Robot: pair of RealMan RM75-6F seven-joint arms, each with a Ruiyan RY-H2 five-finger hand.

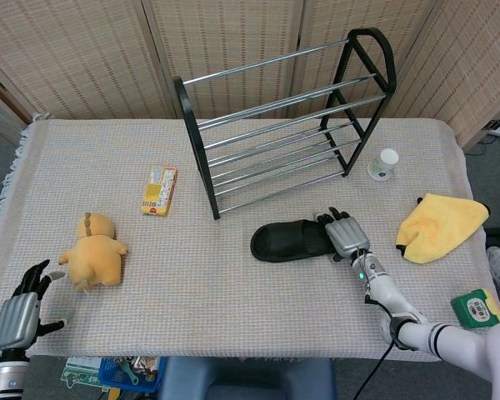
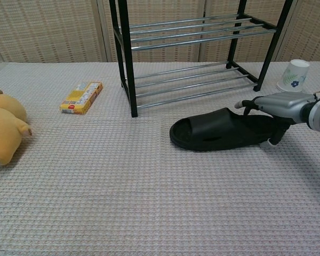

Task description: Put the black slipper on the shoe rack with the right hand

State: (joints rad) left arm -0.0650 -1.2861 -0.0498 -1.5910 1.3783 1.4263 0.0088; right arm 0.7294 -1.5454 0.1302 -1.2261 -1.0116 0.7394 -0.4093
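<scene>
The black slipper [image 1: 287,240] [image 2: 213,130] lies flat on the table, toe to the left, just in front of the black metal shoe rack [image 1: 275,133] [image 2: 186,48]. My right hand [image 1: 346,235] [image 2: 274,106] reaches over the slipper's heel end. Its fingers are spread above the heel and the thumb hangs down beside it, touching or nearly touching, with no firm grip seen. My left hand [image 1: 18,310] hangs at the table's front left corner with fingers apart and nothing in it. It shows only in the head view.
A yellow plush toy [image 1: 96,258] [image 2: 2,130] and a yellow box [image 1: 159,189] [image 2: 81,97] lie at the left. A white cup [image 1: 384,163] [image 2: 294,74] stands right of the rack. A yellow cloth [image 1: 442,225] and a green and yellow sponge lie at the right edge.
</scene>
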